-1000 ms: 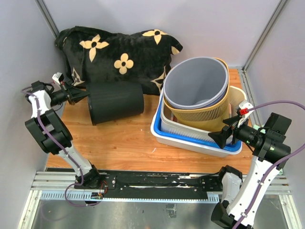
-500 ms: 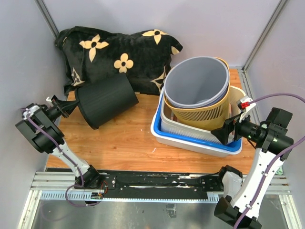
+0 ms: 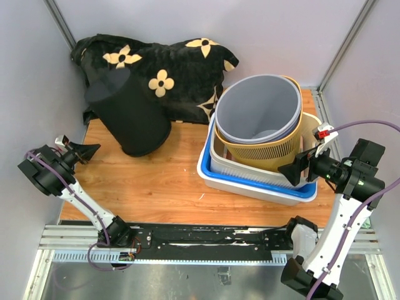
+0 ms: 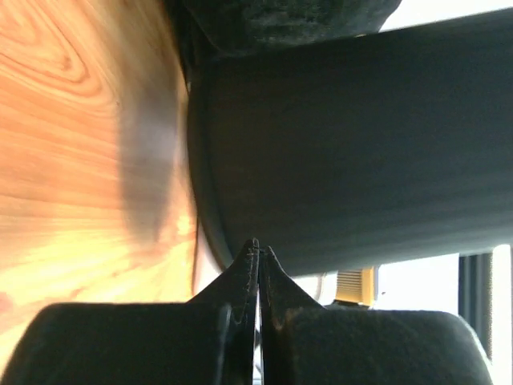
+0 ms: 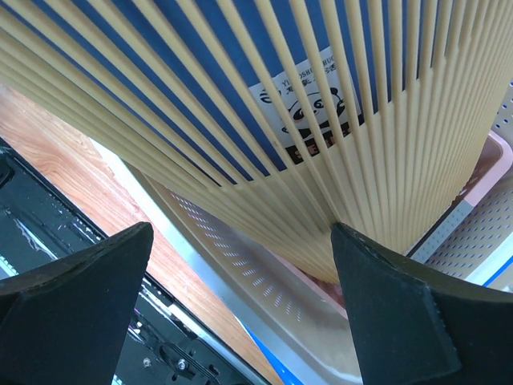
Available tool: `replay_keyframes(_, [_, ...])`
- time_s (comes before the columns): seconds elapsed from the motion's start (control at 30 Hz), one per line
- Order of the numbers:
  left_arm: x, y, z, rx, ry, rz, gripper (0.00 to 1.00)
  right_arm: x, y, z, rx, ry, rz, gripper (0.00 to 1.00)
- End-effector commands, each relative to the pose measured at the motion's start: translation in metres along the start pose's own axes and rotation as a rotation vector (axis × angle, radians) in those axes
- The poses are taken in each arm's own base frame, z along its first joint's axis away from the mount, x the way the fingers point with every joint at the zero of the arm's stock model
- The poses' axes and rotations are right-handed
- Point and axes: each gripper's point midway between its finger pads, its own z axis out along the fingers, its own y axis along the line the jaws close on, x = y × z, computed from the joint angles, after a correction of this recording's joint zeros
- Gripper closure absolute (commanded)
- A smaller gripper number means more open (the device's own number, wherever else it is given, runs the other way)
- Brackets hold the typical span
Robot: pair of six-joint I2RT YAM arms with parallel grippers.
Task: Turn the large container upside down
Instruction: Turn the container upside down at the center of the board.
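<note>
The bin [image 3: 128, 119] was stood mouth down at the back left of the bench [image 3: 169, 181], against the pillow [image 3: 181, 69]. It was judged light, stiff and smooth, best gripped by the rim. The left tool [image 3: 94, 149] was shut on nothing. The right tool [image 3: 292, 172] was wide open and empty.

Bright, even overhead light gives the black container [image 3: 128, 119] only a soft shadow on the worktop [image 3: 169, 181] beside it, while the left wrist view shows blurred wood and blown-out white behind the container.

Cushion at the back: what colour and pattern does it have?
The cushion is black with cream flower shapes, clearest in the top external view.
</note>
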Motion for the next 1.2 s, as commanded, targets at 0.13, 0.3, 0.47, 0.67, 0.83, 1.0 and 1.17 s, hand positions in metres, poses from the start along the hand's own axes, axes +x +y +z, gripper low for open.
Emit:
replay_keyframes(0.13, [0.006, 0.062, -0.067, 0.147, -0.094, -0.389, 1.00, -0.004, -0.003, 0.002, 0.006, -0.019, -0.009, 0.04])
replay_keyframes(0.3, [0.008, 0.046, -0.065, 0.139, -0.086, -0.346, 0.95, -0.005, -0.004, 0.003, -0.001, -0.029, -0.007, 0.05])
replay_keyframes(0.47, [0.024, 0.025, -0.050, 0.119, -0.041, -0.277, 0.66, -0.004, -0.004, 0.004, -0.006, -0.031, -0.007, 0.04])
replay_keyframes(0.67, [0.070, -0.028, 0.010, 0.065, 0.150, 0.129, 0.62, -0.004, 0.000, 0.006, -0.030, -0.050, -0.015, 0.00])
replay_keyframes(0.83, [0.102, -0.097, 0.045, 0.054, 0.227, 0.531, 0.64, -0.004, 0.002, 0.006, -0.030, -0.053, -0.022, 0.00])
replay_keyframes(1.0, [0.112, -0.182, 0.068, 0.059, 0.152, 0.907, 0.65, -0.005, 0.007, 0.006, -0.049, -0.068, -0.022, 0.00])
replay_keyframes(1.17, [0.059, -0.271, 0.089, -0.202, -0.170, 1.416, 0.67, -0.008, 0.007, 0.005, -0.048, -0.072, -0.027, 0.00])
